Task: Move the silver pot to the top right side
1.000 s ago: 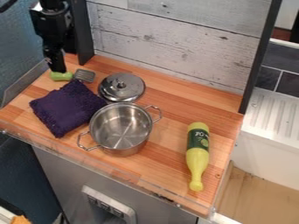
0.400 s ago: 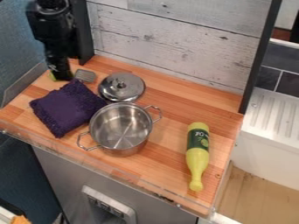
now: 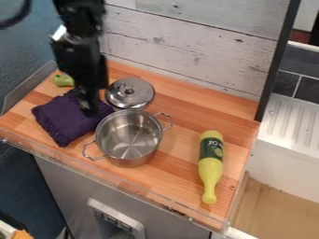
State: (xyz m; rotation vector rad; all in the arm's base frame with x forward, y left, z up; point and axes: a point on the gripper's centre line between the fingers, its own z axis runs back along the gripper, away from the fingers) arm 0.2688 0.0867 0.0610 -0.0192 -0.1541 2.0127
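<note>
One black gripper (image 3: 90, 110) is positioned over the folded dark purple cloth (image 3: 59, 120); whether it is spread or pressed together cannot be determined. Just right of the cloth, the open silver metal pot (image 3: 129, 139) with two loop handles sits upright near the middle of the light wooden counter (image 3: 174, 182). Adjacent, behind the pot: round silver lid (image 3: 129, 94), knob up. Beyond the cloth: small green object (image 3: 63, 80). Well right of the pot: yellow bottle (image 3: 211, 175), dark green label, lying flat.
</note>
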